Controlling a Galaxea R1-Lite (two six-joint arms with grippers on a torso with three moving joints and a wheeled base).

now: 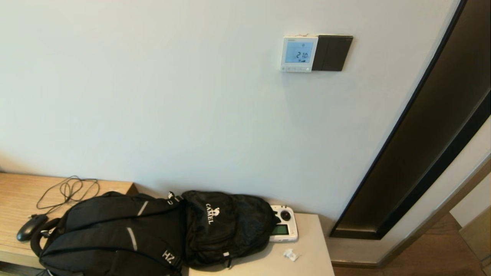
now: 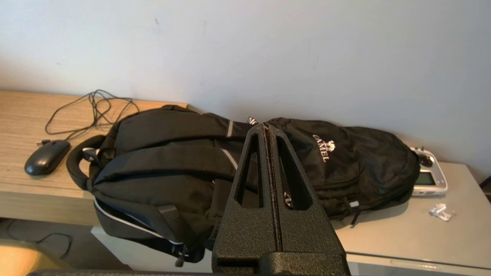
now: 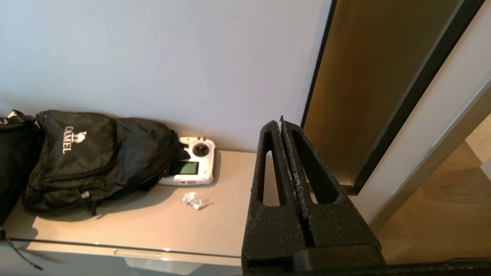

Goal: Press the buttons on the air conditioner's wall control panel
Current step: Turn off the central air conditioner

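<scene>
White-cased wall control panel [image 1: 299, 53] hangs high on the wall, well above the table [image 1: 307, 245]; its buttons [image 1: 295, 69] line the lower edge, a black plate [image 1: 332, 53] touching its right side. Left claw [image 2: 267, 128], clenched, hangs over the backpack [image 2: 184, 168]; right claw [image 3: 281, 123], clenched, over the table near the controller [image 3: 191, 165].

white square ac panel [image 1: 299, 53] sat on wall, blue screen lit w/ digits; tiny buttons [image 1: 296, 69] along bottom edge.
</scene>
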